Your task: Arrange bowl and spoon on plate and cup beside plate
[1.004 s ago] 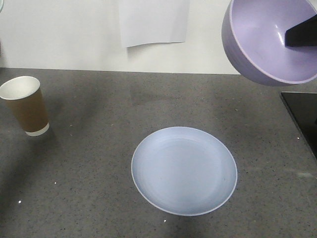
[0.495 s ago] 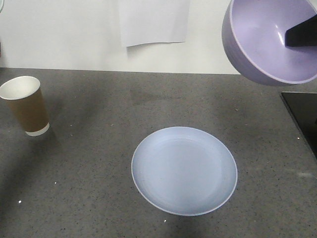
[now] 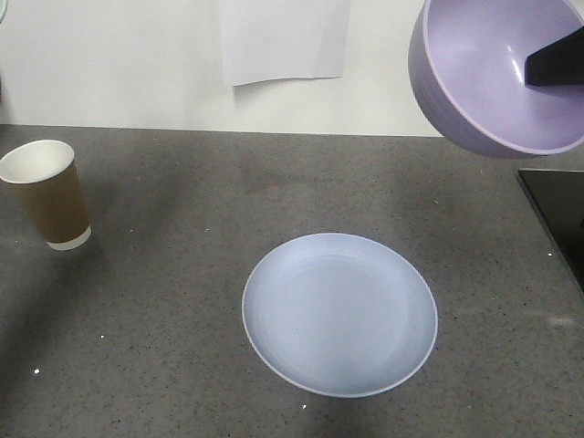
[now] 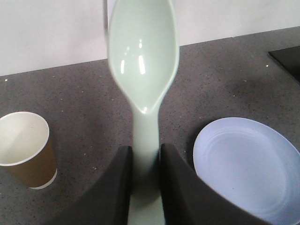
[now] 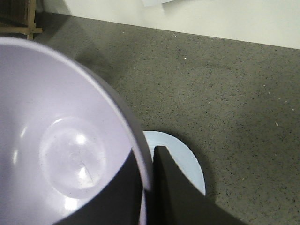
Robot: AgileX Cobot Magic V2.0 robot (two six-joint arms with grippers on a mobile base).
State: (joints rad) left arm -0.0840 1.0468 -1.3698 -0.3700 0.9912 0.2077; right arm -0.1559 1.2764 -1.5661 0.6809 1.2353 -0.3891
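The bowl (image 3: 497,73) hangs in the upper right of the front view, clear of the worktop (image 3: 182,301) and tipped so its glossy inside faces the camera. The right gripper (image 5: 149,183) pinches its rim, 1 finger inside the wall and 1 outside.

The plate (image 3: 339,315) lies bare at lower centre, down and to the left of the bowl. The cup (image 3: 50,196) stands upright at the left edge, well apart from the plate.

In the left wrist view the spoon (image 4: 143,61) runs bottom to top of the frame. Its handle is pinched between the 2 fingers of the left gripper (image 4: 145,187), with the scoop at the top and its hollow face toward the lens.

The step in hand looks to be holding the bowl still. The next move would call for bringing the bowl over the plate's middle, levelling it, lowering it flat and then spreading the fingers. The spoon and cup are not yet placed.

A black panel (image 3: 557,210) sits at the right edge.
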